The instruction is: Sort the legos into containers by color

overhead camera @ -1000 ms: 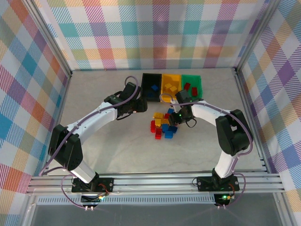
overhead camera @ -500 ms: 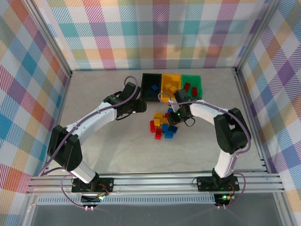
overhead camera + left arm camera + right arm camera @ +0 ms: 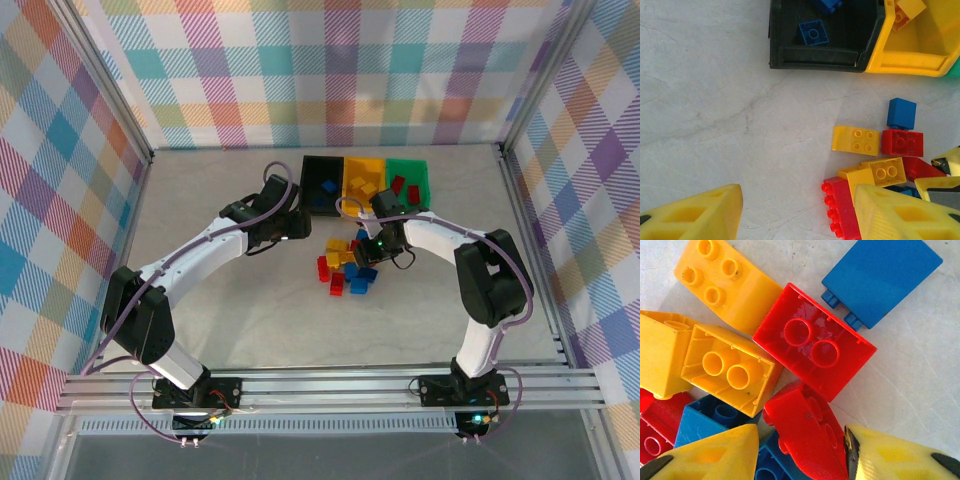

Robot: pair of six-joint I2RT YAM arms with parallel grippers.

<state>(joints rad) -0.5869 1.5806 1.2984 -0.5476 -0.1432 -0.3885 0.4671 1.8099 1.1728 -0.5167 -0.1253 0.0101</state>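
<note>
- Working the red-brick pick now: my right claw [image 3: 800,452] is low over the pile of legos [image 3: 345,268] in the middle of the tabletop [image 3: 220,300], just in front of the three bins.
- Its yellow fingers [image 3: 710,452] stand part-spread on either side of a red sloped brick [image 3: 805,432]. One finger looks to be touching it and the other sits a sliver off, so I judge it is not clamped yet.
- The brick is crowded. A red two-stud brick [image 3: 815,342] lies against its top and a yellow brick [image 3: 727,367] is close by, with blue ones beneath.
- To do this well, I would centre the sloped brick between the pads before closing. The rounded face could squirt sideways under an uneven squeeze.
- I would close slowly and lift straight up so the neighbours are not dragged along.
- Red bricks already lie in the green bin [image 3: 420,170], so I judge that is where this one goes.
- My left claw [image 3: 795,220] hangs wide with nothing between its fingers, over bare tabletop beside the pile and just short of the black bin [image 3: 815,57], which holds blue bricks. The yellow bin [image 3: 905,60] is next to it.
- I would keep the left arm parked while the right one lifts, since the two wrists are near each other.
</note>
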